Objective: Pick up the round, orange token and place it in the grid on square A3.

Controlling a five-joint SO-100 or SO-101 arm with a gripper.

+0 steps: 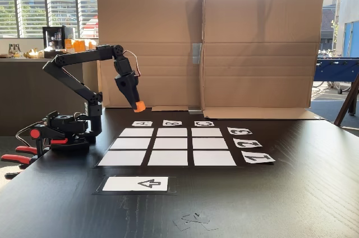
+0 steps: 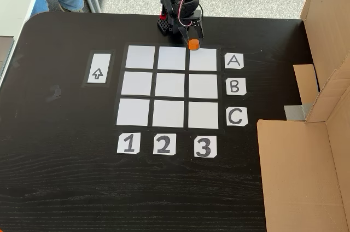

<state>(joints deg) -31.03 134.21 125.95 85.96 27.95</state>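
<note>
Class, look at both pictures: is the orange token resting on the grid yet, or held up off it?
Held up. The fingers grip the token, which hangs clear above the table by the grid.

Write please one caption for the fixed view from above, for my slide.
Black gripper holds the small orange plastic token above the edge of the white paper grid, near square A3.

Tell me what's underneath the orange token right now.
The token, held at the tip of the gripper, hangs above the table. In a fixed view from above it overlaps the top edge of square A3. The strip beneath it is covered.
</note>
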